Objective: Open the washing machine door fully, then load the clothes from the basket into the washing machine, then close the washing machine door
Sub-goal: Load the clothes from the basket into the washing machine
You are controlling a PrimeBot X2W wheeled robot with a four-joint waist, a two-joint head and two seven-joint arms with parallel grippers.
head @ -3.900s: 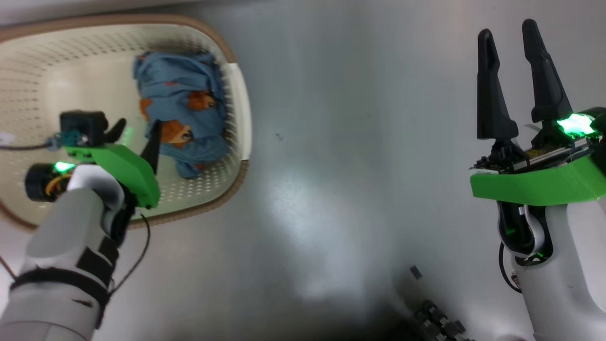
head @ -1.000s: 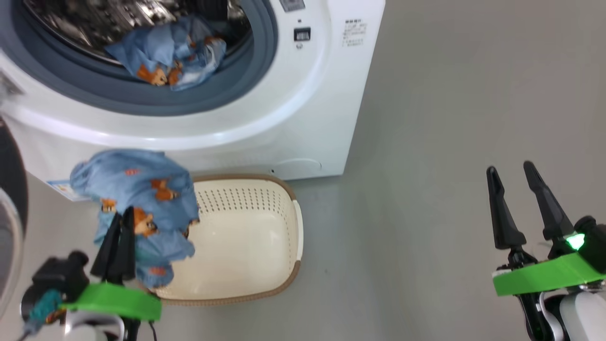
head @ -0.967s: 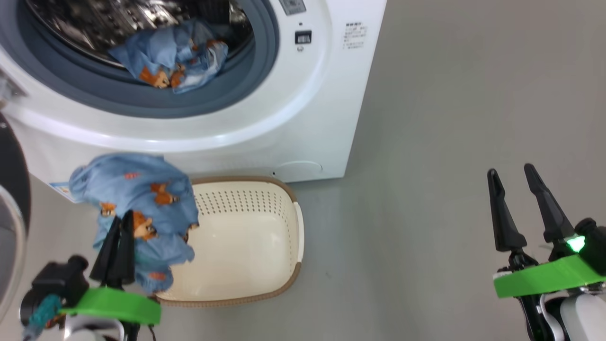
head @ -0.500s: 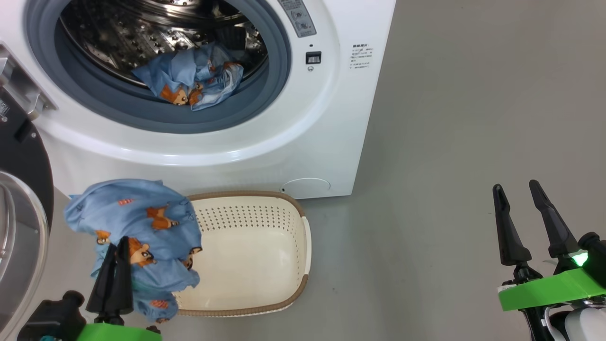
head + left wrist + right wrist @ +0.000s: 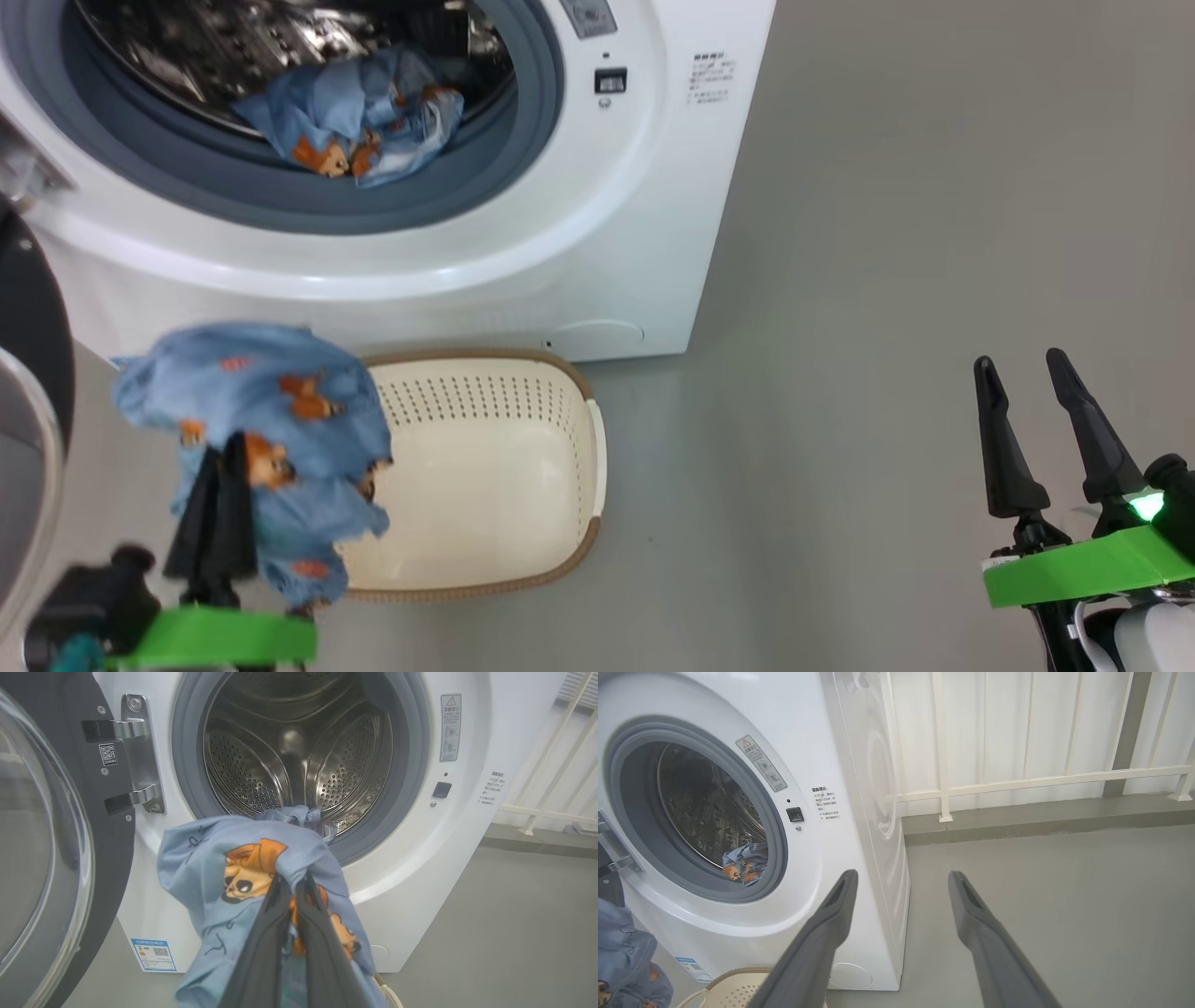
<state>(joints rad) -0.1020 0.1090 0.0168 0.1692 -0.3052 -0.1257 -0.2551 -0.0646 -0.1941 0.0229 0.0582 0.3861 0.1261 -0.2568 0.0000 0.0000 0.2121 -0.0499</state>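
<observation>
My left gripper (image 5: pixel 224 453) is shut on a light blue bundle of clothes (image 5: pixel 252 401) with orange cartoon animals, hanging over the left end of the cream basket (image 5: pixel 485 411), whose inside is bare. In the left wrist view the shut fingers (image 5: pixel 261 933) pinch that bundle (image 5: pixel 233 868) in front of the washing machine (image 5: pixel 420 835). A second bundle (image 5: pixel 350 117) lies at the drum's mouth. The washing machine door (image 5: pixel 46 835) stands swung open to the left. My right gripper (image 5: pixel 1022 369) is open and holds nothing, well right of the machine.
The machine's white front (image 5: pixel 597 215) rises right behind the basket. Grey floor (image 5: pixel 887 280) spreads out to the right. In the right wrist view a white railing (image 5: pixel 1017 781) and a raised step (image 5: pixel 1041 816) run behind the machine.
Since the oldest frame my left gripper has lifted the bundle out of the basket. Over the last second the head camera has shifted a little; the grip and the right gripper are unchanged.
</observation>
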